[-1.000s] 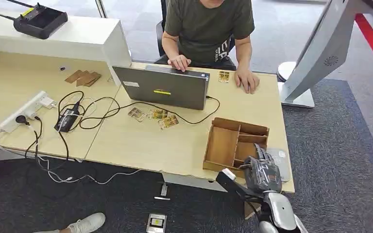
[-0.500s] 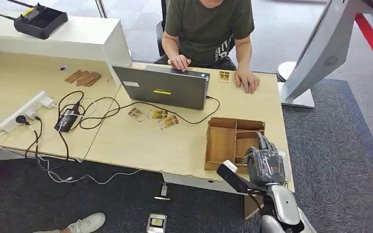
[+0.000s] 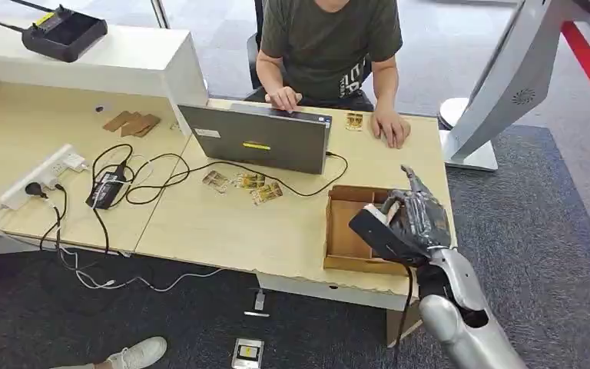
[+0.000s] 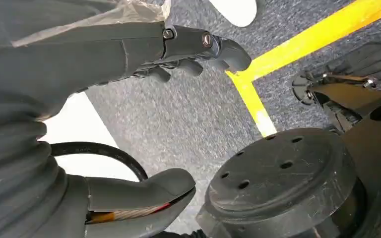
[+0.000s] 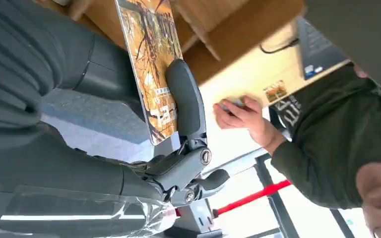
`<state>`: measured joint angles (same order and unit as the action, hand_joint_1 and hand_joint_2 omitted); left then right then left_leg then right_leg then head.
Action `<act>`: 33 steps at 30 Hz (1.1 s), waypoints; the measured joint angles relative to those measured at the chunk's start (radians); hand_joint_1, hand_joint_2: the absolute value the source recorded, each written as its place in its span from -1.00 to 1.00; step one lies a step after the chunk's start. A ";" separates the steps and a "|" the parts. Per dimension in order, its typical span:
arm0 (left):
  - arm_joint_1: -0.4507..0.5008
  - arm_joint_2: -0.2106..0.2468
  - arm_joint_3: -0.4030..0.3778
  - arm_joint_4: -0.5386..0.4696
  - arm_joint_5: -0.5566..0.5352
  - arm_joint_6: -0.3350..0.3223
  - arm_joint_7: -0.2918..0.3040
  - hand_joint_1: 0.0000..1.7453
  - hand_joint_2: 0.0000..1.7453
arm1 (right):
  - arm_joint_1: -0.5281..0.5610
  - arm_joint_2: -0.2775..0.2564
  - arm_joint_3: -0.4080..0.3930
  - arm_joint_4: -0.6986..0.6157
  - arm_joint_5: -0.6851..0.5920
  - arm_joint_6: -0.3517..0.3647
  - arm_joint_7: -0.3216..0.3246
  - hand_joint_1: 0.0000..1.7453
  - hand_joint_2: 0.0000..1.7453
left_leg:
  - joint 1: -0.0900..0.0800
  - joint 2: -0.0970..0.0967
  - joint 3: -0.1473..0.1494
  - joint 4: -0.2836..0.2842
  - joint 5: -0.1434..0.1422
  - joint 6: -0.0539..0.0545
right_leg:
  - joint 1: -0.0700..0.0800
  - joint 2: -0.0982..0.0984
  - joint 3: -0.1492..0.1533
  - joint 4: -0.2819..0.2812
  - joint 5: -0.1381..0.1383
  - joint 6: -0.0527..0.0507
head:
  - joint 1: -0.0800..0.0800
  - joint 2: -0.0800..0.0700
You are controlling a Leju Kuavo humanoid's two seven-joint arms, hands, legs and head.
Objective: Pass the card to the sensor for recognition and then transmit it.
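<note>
Card (image 5: 151, 64) is getting pinched by the right hand (image 3: 415, 219), now lifting higher over the wooden tray (image 3: 346, 231); left hand (image 4: 129, 99) is hanging loose, holding nothing.

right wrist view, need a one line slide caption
Right hand pinches a printed card above the wooden tray, with a person seated across the desk.

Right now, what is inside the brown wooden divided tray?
The brown wooden divided tray shows one bare compartment. The right hand, pinching a printed card, covers its other compartments.
</note>
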<state>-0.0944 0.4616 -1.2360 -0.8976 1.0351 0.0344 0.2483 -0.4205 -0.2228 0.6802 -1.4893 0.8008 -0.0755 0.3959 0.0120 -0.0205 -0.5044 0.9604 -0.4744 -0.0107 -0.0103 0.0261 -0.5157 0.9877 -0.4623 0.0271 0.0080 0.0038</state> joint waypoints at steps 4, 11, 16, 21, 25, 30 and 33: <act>-0.001 0.001 -0.004 0.000 -0.037 -0.007 0.011 -1.00 1.00 | -0.085 0.020 0.011 0.063 -0.051 0.008 0.028 0.98 1.00 | 0.000 0.000 0.000 0.000 0.000 0.000 | 0.000 0.000 0.000 0.000 0.000 0.000 | 0.000 0.000; -0.002 0.003 -0.006 0.000 -0.073 -0.015 0.013 -1.00 1.00 | -0.194 0.057 0.030 0.170 -0.080 0.008 0.056 1.00 1.00 | 0.000 0.000 -0.001 0.000 0.000 0.000 | 0.000 0.000 -0.001 0.000 0.000 0.000 | 0.000 0.000; -0.002 0.003 -0.007 0.000 -0.076 -0.015 0.013 -1.00 1.00 | -0.224 0.080 0.044 0.223 -0.079 0.002 0.060 1.00 1.00 | 0.000 0.000 -0.001 0.000 0.000 0.000 | 0.000 0.000 -0.001 0.000 0.000 0.000 | 0.000 0.000; -0.001 0.003 -0.007 0.000 -0.079 -0.012 0.013 -1.00 1.00 | -0.254 0.103 0.058 0.277 -0.070 -0.012 0.055 0.94 1.00 | 0.000 0.000 -0.001 0.000 0.000 0.000 | 0.000 0.000 -0.001 0.000 0.000 0.000 | 0.000 0.000; 0.001 0.003 -0.007 0.000 -0.095 -0.006 0.013 -1.00 1.00 | -0.265 0.117 0.067 0.316 -0.064 -0.020 0.053 0.90 1.00 | 0.000 0.000 -0.001 0.000 0.000 0.000 | 0.000 0.000 -0.001 0.000 0.000 0.000 | 0.000 0.000; 0.003 0.002 -0.007 0.000 -0.111 -0.002 0.015 -1.00 1.00 | -0.272 0.124 0.076 0.345 -0.050 -0.023 0.055 0.84 1.00 | 0.000 0.000 -0.001 0.000 0.000 0.000 | 0.000 0.000 -0.001 0.000 0.000 0.000 | 0.000 0.000; 0.004 0.002 -0.007 0.000 -0.118 0.001 0.014 -1.00 1.00 | -0.272 0.128 0.079 0.358 -0.044 -0.029 0.055 -1.00 1.00 | 0.000 0.000 -0.001 0.000 0.000 0.000 | 0.000 0.000 -0.001 0.000 0.000 0.000 | 0.000 0.000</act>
<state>-0.0900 0.4639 -1.2428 -0.8972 0.9171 0.0351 0.2625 -0.6925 -0.0950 0.7588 -1.1318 0.7568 -0.1045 0.4505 0.0122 -0.0207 -0.5052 0.9605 -0.4743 -0.0109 -0.0101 0.0260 -0.5165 0.9878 -0.4622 0.0271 0.0080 0.0038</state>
